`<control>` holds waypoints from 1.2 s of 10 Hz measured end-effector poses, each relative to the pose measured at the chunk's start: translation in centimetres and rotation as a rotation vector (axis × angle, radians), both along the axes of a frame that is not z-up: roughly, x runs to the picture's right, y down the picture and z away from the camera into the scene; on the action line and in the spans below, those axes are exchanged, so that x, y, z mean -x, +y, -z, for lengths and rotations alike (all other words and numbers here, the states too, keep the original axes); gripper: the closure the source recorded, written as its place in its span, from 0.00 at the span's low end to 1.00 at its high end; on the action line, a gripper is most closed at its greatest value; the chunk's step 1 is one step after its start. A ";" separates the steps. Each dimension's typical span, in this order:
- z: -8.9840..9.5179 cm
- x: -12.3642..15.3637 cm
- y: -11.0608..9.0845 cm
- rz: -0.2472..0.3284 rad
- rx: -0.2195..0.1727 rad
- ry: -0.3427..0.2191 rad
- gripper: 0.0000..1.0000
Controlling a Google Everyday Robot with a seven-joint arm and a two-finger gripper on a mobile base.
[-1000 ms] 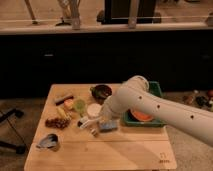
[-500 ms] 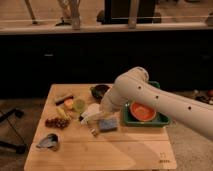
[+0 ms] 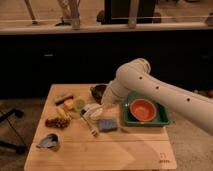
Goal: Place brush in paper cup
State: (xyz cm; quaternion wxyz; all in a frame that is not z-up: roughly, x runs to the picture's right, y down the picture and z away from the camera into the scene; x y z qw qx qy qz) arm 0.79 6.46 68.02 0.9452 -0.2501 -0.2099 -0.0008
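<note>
Arm comes in from the right, elbow high over the table's back edge, forearm sloping down-left. gripper point(image 3: 103, 104) sits at the low end of it, well above the table point(image 3: 125, 150) centre, near the paper cup point(image 3: 90, 109). Pincer is together, fingers closed. Can't tell from this angle if it's clamped on anything, as the wrist covers most of it.

brush point(image 3: 98, 108): its broad white end with a dark tip shows at the gripper tip, reaching toward the cup. Head is visible, but can't tell if it's inside the cup or just over the rim.

Paper cup is upright, mid-table, btwn the light-green cup point(image 3: 79, 105) on its left and the blue sponge point(image 3: 107, 124) to its lower right.

Other stuff:
- thin yellowish-handled utensil point(image 3: 92, 130) lying flat, just front of the cup
- dark bowl point(image 3: 99, 91) at the back, partly behind the arm
- green tray point(image 3: 162, 119) right side, orange bowl point(image 3: 143, 110) in it
- grey metal cup point(image 3: 49, 142) front-left corner, tipped over
- grapes point(image 3: 53, 122) left, near the edge
</note>
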 end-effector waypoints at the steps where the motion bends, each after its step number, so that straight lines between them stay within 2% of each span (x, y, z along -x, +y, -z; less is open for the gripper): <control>1: -0.2 -0.5 -0.5 0.002 0.003 0.004 0.99; 6: -2.4 -2.0 -2.4 0.048 0.052 0.040 0.99; 12: -3.5 -0.5 -2.1 0.151 0.083 0.084 0.99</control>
